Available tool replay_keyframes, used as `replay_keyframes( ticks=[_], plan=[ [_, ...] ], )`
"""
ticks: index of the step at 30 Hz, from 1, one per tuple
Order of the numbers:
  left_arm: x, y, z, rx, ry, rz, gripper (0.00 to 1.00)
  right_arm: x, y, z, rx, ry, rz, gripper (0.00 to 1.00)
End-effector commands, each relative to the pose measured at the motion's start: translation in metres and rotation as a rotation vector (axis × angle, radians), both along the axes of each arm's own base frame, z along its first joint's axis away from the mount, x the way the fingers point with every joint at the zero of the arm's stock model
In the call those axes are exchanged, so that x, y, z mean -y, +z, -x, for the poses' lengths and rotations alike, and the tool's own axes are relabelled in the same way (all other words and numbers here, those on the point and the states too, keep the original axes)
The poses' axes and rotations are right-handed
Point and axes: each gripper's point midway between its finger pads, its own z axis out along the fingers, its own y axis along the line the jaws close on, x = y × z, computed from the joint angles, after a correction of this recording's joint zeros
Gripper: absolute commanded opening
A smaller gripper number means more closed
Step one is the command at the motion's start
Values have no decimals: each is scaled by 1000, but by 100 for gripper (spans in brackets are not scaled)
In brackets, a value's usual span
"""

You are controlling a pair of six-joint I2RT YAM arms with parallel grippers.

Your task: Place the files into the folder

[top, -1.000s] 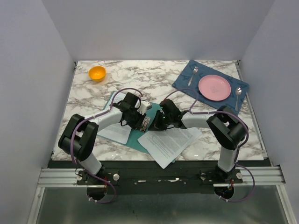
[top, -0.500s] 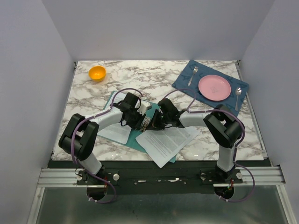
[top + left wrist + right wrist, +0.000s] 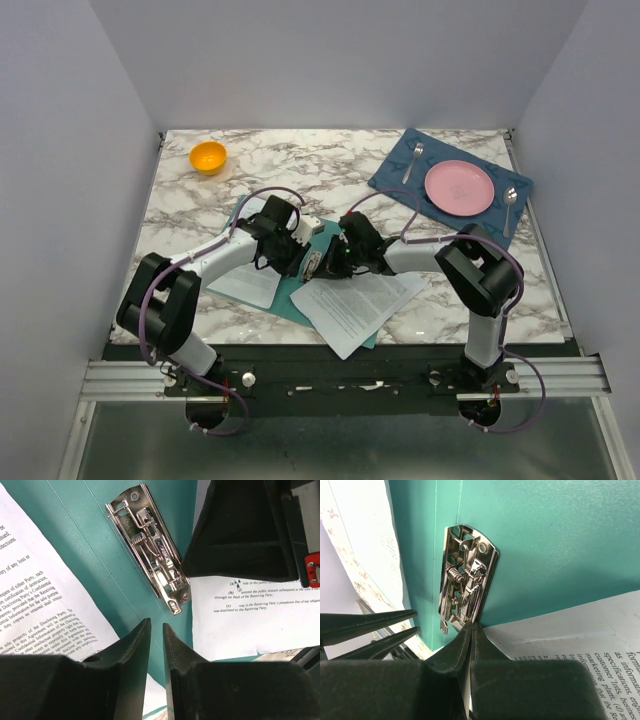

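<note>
The teal folder [image 3: 291,296] lies open on the marble table, its metal clip [image 3: 152,545] on the spine, also in the right wrist view [image 3: 467,575]. Printed files lie on it: one sheet [image 3: 248,285] to the left, a fanned stack [image 3: 360,305] to the right. My left gripper [image 3: 304,264] hovers just off the clip's end [image 3: 156,626], jaws nearly shut with a thin gap and nothing between them. My right gripper [image 3: 326,262] is shut, its tips [image 3: 471,626] touching the clip's lower edge beside a sheet's corner [image 3: 570,635]. The two grippers face each other closely.
An orange bowl [image 3: 208,157] sits at the back left. A dark blue placemat [image 3: 395,175] at the back right carries a pink plate [image 3: 459,187], a fork [image 3: 412,158] and a spoon [image 3: 510,205]. The stack of files overhangs the table's near edge.
My right gripper has edged left towards the clip and the left gripper. The left arm's elbow has shifted slightly. The right-hand papers have shifted slightly left; the folder has not moved.
</note>
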Motion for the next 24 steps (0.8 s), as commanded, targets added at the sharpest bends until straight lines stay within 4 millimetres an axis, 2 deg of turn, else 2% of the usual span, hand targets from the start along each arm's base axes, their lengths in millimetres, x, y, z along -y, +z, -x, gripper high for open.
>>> replay_keyframes(
  ticks=[1,5,9,10,12,13,17,22,24],
  plan=[
    [9,2,-2,-18,-7,31,31,42,-57,38,-100,46,202,9],
    [11,1,-6,-21,-1,30,31,57,-57,49,-98,72,247,9],
    [8,2,-8,-4,4,12,31,67,-45,59,-78,90,243,10],
    [7,1,-9,-1,1,10,31,67,-36,58,-61,89,231,11],
    [7,0,-8,-6,6,8,31,64,-25,56,-41,102,217,14],
    [6,-3,-6,-11,6,4,31,59,-12,53,-20,109,198,16],
    [4,-6,-7,-12,12,-13,31,47,17,42,35,125,148,20],
    [7,9,-11,10,18,12,31,31,35,32,47,121,100,20],
    [8,15,-12,21,18,20,31,21,50,25,69,119,62,20]
  ],
)
